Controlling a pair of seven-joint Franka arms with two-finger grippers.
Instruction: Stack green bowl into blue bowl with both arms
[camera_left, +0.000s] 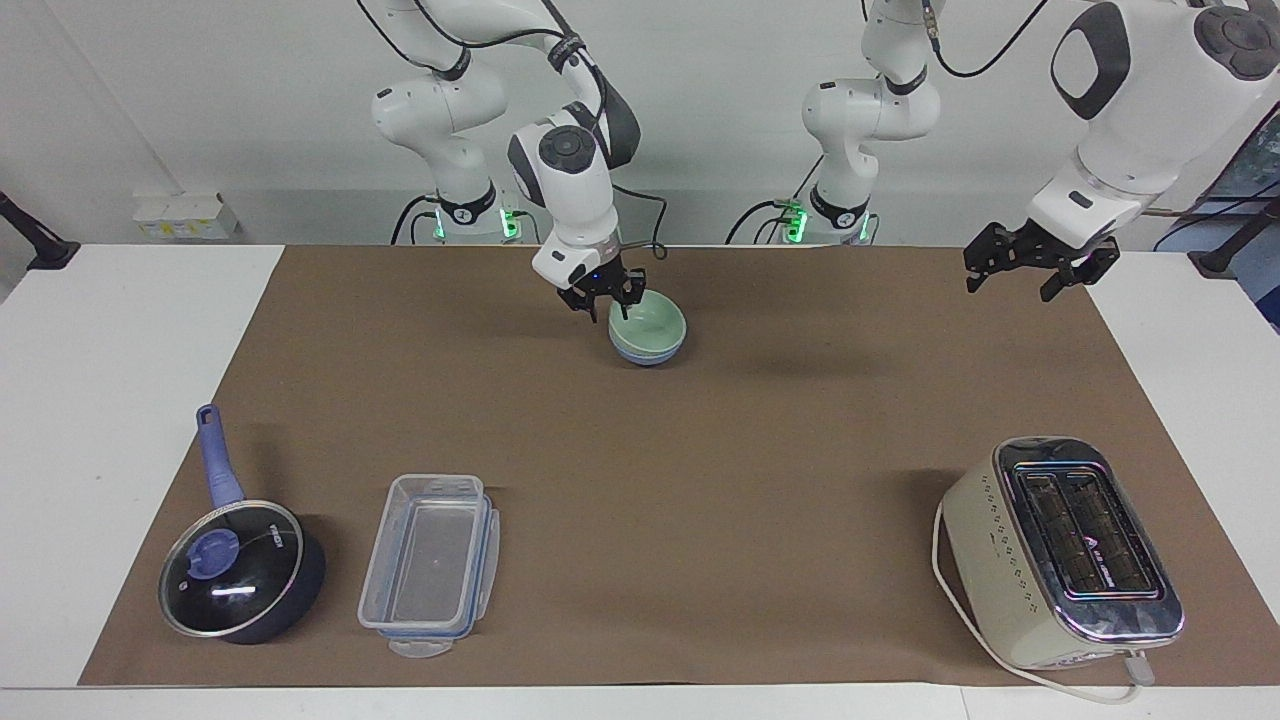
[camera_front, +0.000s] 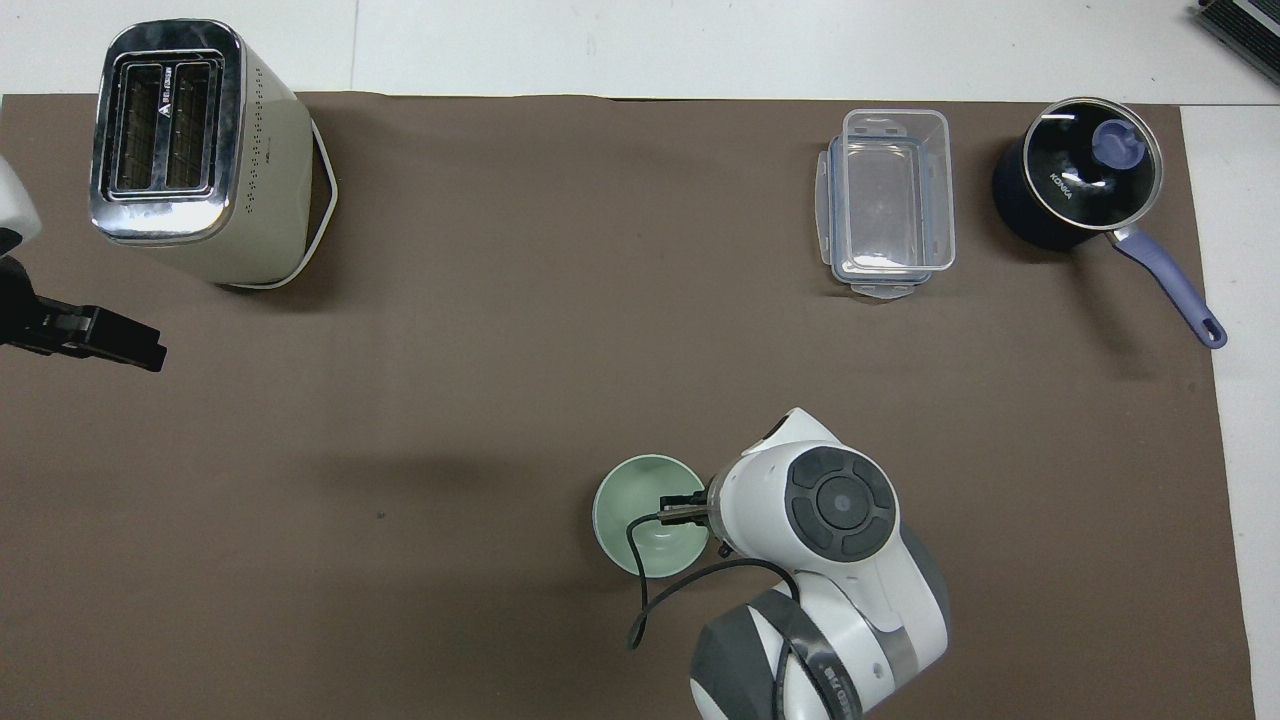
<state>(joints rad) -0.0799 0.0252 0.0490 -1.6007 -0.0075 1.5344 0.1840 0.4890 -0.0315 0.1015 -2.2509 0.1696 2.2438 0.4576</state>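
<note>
The pale green bowl (camera_left: 652, 322) sits nested in the light blue bowl (camera_left: 648, 354) on the brown mat, midway between the arms and close to the robots. Only the blue bowl's lower band shows below it. From overhead the green bowl (camera_front: 640, 520) hides the blue one. My right gripper (camera_left: 603, 296) is open at the green bowl's rim on the right arm's side, its fingers spread just above the rim. In the overhead view the right gripper (camera_front: 685, 505) is mostly covered by its own wrist. My left gripper (camera_left: 1030, 272) waits open in the air over the mat's edge at the left arm's end.
A cream toaster (camera_left: 1060, 550) stands far from the robots at the left arm's end. A clear lidded plastic container (camera_left: 430, 565) and a dark blue lidded saucepan (camera_left: 240, 570) lie far from the robots at the right arm's end.
</note>
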